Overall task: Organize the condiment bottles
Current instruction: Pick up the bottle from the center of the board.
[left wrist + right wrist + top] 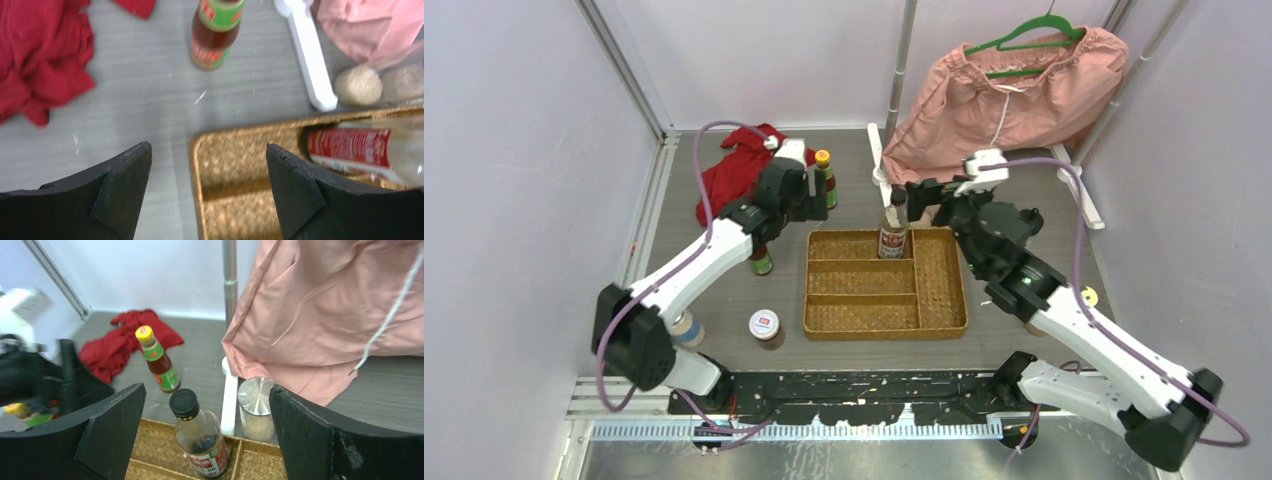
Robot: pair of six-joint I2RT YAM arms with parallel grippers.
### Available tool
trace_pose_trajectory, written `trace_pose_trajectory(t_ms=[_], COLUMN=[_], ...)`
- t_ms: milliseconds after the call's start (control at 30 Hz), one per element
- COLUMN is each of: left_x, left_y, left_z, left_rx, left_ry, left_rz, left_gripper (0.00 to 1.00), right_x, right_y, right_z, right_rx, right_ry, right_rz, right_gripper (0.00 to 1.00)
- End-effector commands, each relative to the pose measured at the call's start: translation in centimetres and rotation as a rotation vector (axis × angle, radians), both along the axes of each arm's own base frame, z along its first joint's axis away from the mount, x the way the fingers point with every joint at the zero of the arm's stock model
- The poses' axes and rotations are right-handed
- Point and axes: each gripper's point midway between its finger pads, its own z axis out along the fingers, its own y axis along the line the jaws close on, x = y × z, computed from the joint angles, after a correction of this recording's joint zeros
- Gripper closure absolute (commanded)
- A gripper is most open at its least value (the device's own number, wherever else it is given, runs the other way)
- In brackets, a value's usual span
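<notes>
A tall clear bottle with a black cap (894,230) stands in the back compartment of the wicker tray (939,290). My right gripper (207,390) is open, and this bottle (199,435) stands below and between its jaws, untouched. My left gripper (207,150) is open and empty over the tray's back left corner (197,150). A yellow-capped, green-labelled sauce (825,178) stands just behind it and also shows in the left wrist view (215,32) and the right wrist view (159,362). A second green-labelled sauce (761,262) stands left of the tray. A silver-lidded shaker (255,407) stands behind the tray.
A white-lidded jar (765,326) and a jar half hidden by the left arm (687,328) stand at the front left. A yellow lid (1089,296) shows by the right arm. A red cloth (734,170), a white rack foot (307,55) and a hanging pink garment (1014,95) are at the back.
</notes>
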Motion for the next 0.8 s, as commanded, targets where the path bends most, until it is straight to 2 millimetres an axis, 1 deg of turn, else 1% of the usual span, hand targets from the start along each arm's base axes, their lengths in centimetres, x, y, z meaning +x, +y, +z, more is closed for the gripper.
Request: trace_pose_trajectory(t_ms=[0, 100, 200, 267, 333, 433, 667, 733, 767], left_x=[6.3, 8.5, 10.2, 11.1, 12.0, 12.9, 14.7, 15.3, 15.5], left_y=[-2.9, -3.8, -4.5, -4.7, -4.7, -4.8, -5.4, -5.4, -5.3], left_z=[3.6, 2.6, 1.6, 1.2, 1.4, 1.9, 1.5, 1.2, 0.9], left_rx=[0.018, 0.05, 0.085, 0.107, 0.112, 0.11, 0.104, 0.094, 0.094], left_ry=[-0.214, -0.245, -0.269, -0.282, -0.322, -0.381, -0.459, -0.459, -0.452], left_rz=[-0.048, -0.055, -0.066, -0.064, -0.047, -0.031, -0.025, -0.018, -0.014], left_gripper=[0.15, 0.14, 0.14, 0.14, 0.14, 0.14, 0.16, 0.2, 0.24], right_x=[-2.7, -3.8, -4.5, -4.8, -4.9, -4.9, -4.5, -4.4, -4.3], right_y=[-3.7, -5.1, -5.9, -6.3, -6.6, -6.6, -5.6, -5.5, -5.5], right_z=[3.5, 3.8, 3.6, 3.4, 3.1, 2.4, 1.2, 0.9, 0.8], right_rx=[0.058, 0.037, 0.004, -0.003, -0.014, -0.031, -0.038, -0.043, -0.047], right_ry=[-0.027, -0.026, -0.008, -0.007, -0.001, 0.014, 0.047, 0.054, 0.057], right_rz=[-0.065, -0.083, -0.091, -0.095, -0.1, -0.1, -0.076, -0.074, -0.076], right_gripper=[0.0, 0.0, 0.01, 0.0, 0.0, 0.0, 0.0, 0.0, 0.0])
